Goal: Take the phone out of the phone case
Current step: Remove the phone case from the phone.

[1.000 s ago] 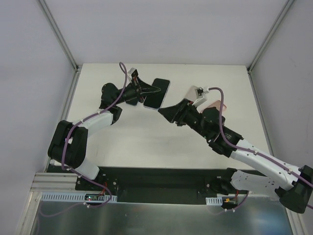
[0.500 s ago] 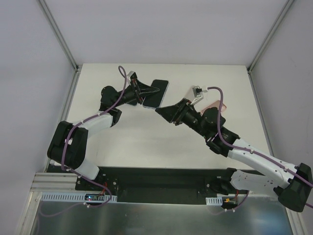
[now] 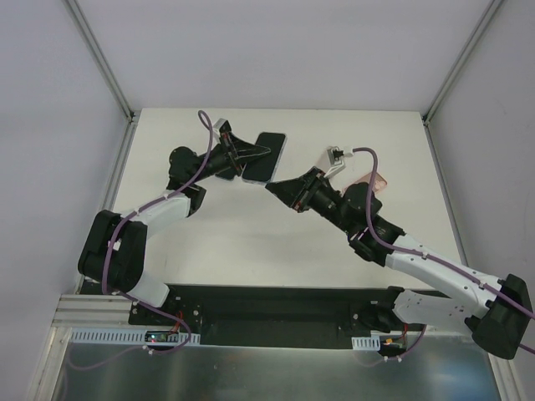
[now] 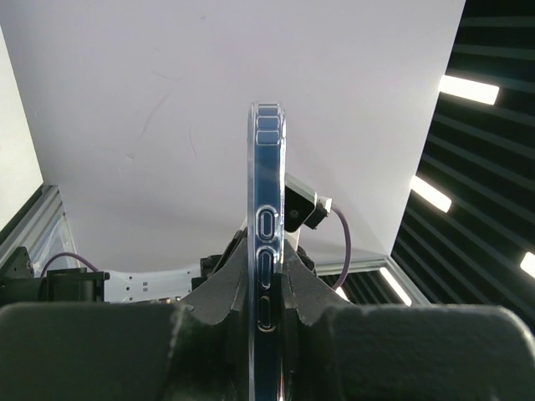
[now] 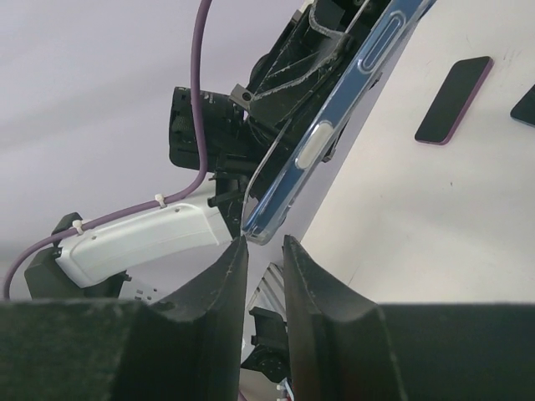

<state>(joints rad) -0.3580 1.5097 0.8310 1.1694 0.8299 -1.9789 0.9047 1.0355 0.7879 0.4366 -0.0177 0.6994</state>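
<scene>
A dark blue phone in a clear case [image 3: 267, 155] is held roughly flat above the table by my left gripper [image 3: 248, 156], which is shut on its lower part. In the left wrist view the case [image 4: 267, 225] is seen edge-on between the pads [image 4: 311, 288], side buttons facing the camera. My right gripper [image 3: 272, 186] sits just right of and below the phone. In the right wrist view its jaws [image 5: 264, 242] stand a narrow gap apart with nothing between them. The case's bottom corner [image 5: 259, 230] is right at the fingertips [image 5: 236, 251]; I cannot tell if it touches.
A dark purple phone [image 5: 454, 100] lies flat on the white table, with another dark item's edge [image 5: 527, 104] at the right border. A pink object [image 3: 374, 180] lies on the table behind the right arm. Metal frame posts stand at the table's corners.
The right gripper has moved left and forward, closer to the phone's lower corner. The left gripper, still holding the phone, has shifted slightly up and left.
</scene>
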